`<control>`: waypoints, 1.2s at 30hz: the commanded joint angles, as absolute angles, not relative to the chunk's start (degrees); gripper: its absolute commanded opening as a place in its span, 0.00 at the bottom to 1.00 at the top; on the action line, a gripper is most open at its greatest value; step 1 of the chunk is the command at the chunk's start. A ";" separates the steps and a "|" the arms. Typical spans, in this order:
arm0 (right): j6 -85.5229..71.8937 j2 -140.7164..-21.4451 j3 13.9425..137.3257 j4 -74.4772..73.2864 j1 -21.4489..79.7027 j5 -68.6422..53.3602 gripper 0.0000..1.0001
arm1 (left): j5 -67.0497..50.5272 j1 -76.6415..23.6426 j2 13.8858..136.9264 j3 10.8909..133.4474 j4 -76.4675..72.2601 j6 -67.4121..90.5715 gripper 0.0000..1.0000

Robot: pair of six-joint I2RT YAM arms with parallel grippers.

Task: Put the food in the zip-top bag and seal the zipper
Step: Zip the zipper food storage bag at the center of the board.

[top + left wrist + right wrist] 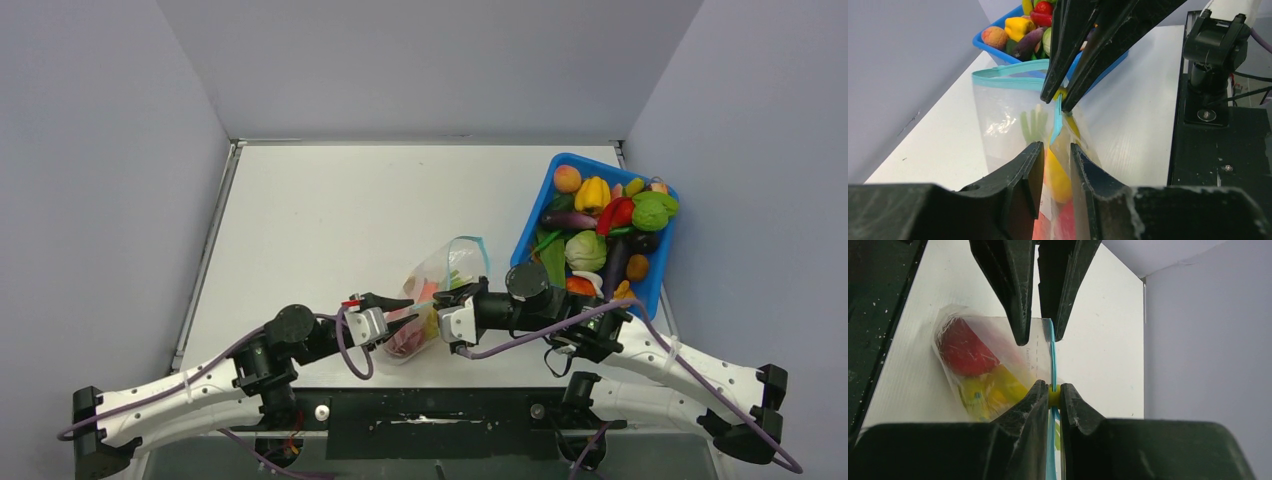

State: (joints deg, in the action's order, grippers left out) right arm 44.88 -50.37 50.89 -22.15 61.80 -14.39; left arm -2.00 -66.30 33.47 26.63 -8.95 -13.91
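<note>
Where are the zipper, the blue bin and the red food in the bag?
zipper (1052,355): right wrist view, on the teal strip.
blue bin (541,205): top external view, on its left wall.
red food (965,350): right wrist view, on its middle.

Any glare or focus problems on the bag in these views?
Top external: even light, sharp, zip-top bag only faintly shiny. Left wrist: white glare patch on the bag film, contents behind it washed out. Right wrist: zipper crisp, food hazy through the film.
</note>
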 commanded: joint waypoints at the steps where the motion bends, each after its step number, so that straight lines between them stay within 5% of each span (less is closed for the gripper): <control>1: 44.21 -50.40 51.76 -17.06 61.52 -14.35 0.00 | -3.83 -66.27 34.82 30.23 -11.62 -13.16 0.26; 18: 44.21 -53.21 52.97 -17.14 61.46 -16.27 0.00 | -4.72 -66.27 37.30 32.40 -13.26 -13.89 0.30; 27: 44.36 -53.32 53.17 -17.77 61.50 -15.92 0.00 | -5.93 -66.25 37.52 33.32 -10.39 -15.10 0.00; 36: 44.29 -52.32 53.02 -18.37 61.47 -15.04 0.00 | -4.99 -66.27 35.95 33.09 -9.07 -15.25 0.00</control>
